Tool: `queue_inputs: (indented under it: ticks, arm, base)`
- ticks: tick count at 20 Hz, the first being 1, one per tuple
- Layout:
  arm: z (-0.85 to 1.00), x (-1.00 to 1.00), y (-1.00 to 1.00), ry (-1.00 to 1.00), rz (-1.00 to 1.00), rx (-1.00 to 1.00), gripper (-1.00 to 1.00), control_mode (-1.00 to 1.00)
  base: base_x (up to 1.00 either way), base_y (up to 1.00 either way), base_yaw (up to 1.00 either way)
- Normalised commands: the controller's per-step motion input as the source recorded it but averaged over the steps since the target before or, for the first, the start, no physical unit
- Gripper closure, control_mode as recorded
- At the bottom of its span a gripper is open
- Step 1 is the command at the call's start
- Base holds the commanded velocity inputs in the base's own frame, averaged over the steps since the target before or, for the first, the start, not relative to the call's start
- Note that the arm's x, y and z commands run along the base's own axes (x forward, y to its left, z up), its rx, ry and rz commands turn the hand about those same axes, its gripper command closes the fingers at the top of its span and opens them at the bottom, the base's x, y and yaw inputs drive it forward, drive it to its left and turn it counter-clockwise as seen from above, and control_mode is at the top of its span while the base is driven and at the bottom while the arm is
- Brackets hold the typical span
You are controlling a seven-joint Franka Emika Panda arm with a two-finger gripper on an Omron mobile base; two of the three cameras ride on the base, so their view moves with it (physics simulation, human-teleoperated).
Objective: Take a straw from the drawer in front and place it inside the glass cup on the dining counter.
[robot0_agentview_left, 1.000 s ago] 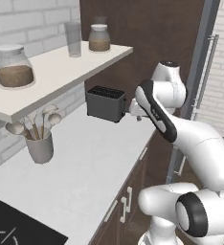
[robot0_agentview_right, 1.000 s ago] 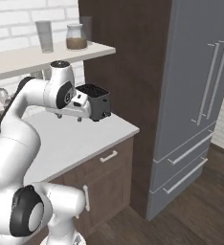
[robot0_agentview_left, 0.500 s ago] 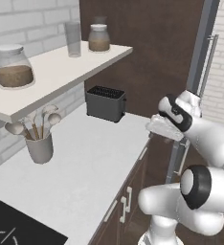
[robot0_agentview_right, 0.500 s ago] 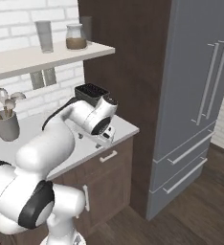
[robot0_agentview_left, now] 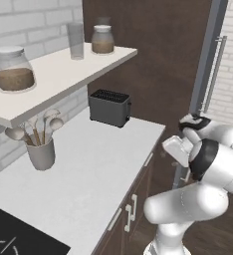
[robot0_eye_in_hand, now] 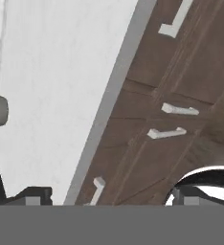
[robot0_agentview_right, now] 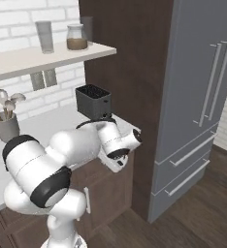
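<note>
The hand (robot0_eye_in_hand: 109, 194) hangs off the front edge of the desk (robot0_agentview_left: 88, 169), beside the dark cabinet fronts; its jaws stand fully apart and hold nothing. In the hand view its two dark tips sit wide at the bottom, with the white desk top to one side and brown fronts with small silver handles to the other. The drawer (robot0_agentview_left: 147, 172) is shut, just under the desk edge near the toaster (robot0_agentview_left: 109, 107), its slim bar handle level along the front. The straw and glass cup cannot be made out. On the desk a grey holder (robot0_agentview_left: 41, 153) with wooden spoons stands well apart from the toaster. Above, a shelf (robot0_agentview_left: 63, 74) carries two jars (robot0_agentview_left: 14, 69) with brown contents and a tall greyish tumbler (robot0_agentview_left: 75, 41). A grey fridge (robot0_agentview_right: 202, 106) stands right of the cabinets
</note>
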Motion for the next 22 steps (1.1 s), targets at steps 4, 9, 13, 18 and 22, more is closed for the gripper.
queue_inputs:
  ticks: [4,9,13,18,22]
  arm:
    - [-0.60,0.01,-0.15,-0.21,0.00,0.25,-1.00,-1.00]
    - [-0.61,0.41,-0.02,-0.14,-0.02,0.07,-1.00,-1.00]
    - [-0.39,0.60,-0.03,-0.08,0.00,0.10,-1.00,-1.00]
    - [-0.19,0.59,-0.17,-0.02,0.00,0.16,-1.00,-1.00]
    - [-0.17,0.51,-0.19,-0.01,0.00,0.21,-1.00,-1.00]
  base:
    - [0.00,0.00,0.00]
    - [0.00,0.00,0.00]
    - [0.00,0.00,0.00]
    - [0.00,0.00,0.00]
    - [0.00,0.00,0.00]
